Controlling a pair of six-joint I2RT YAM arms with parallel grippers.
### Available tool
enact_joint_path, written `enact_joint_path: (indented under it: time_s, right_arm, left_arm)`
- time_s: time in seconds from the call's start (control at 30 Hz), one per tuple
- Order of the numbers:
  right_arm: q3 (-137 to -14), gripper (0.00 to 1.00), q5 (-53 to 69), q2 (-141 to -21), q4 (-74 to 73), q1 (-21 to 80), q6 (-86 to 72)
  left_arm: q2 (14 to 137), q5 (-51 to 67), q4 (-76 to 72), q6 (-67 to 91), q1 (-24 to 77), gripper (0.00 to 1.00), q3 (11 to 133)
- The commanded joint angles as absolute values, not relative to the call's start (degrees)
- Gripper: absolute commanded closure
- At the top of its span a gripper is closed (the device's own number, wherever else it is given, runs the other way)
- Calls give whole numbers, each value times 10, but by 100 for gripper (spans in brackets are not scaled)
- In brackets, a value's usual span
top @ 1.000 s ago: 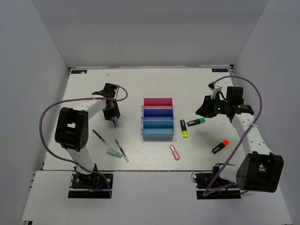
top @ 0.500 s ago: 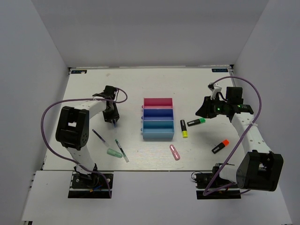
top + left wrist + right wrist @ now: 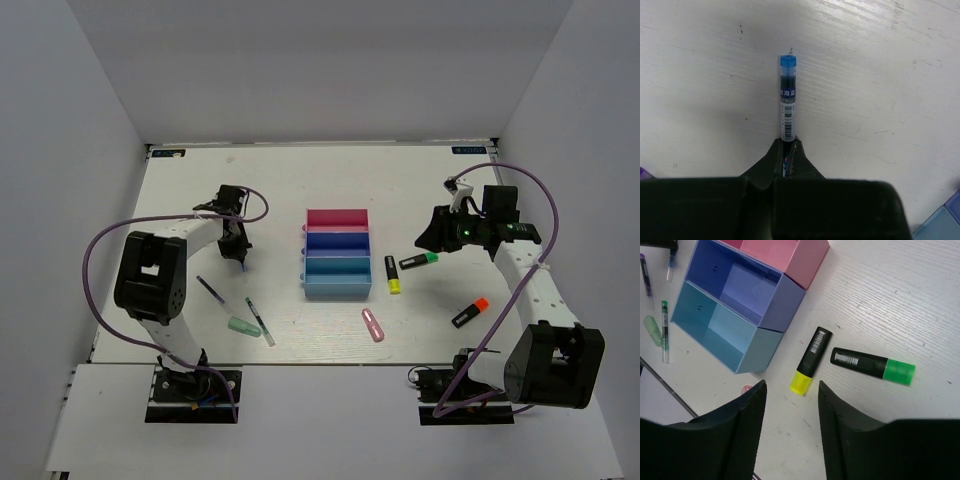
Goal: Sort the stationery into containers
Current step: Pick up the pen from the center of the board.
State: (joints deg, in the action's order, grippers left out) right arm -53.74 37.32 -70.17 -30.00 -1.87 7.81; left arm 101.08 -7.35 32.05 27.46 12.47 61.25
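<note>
As it hangs left of the trays, left gripper: pinched on a blue-tipped pen.
Right gripper: wide apart, empty, right of trays.
Yellow highlighter: just right of trays.
Green highlighter: farther right.

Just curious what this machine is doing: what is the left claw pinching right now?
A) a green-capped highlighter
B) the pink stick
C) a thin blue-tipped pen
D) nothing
C: in the left wrist view the left gripper has its fingertips closed on the middle of a thin blue-tipped pen.
</note>
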Motion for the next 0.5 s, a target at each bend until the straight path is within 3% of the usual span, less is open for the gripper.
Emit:
enact_joint_path:
  time_s: [0.0,0.03,0.1,0.47]
  right_arm:
    - [-548,48,387,-687,-299,-21,89]
    - [-548,40,391,-689,-300,-20,91]
    - [-548,34,395,-690,-301,-21,94]
    - [-547,37,400,-693,-302,-20,93]
  left_arm:
    - [997,-62,317,268,126,100,590]
    - [988,-59,319,265,127,100,598]
    - [955,-57,337,251,134,100,617]
    - [883,50,385,236,183,100,737]
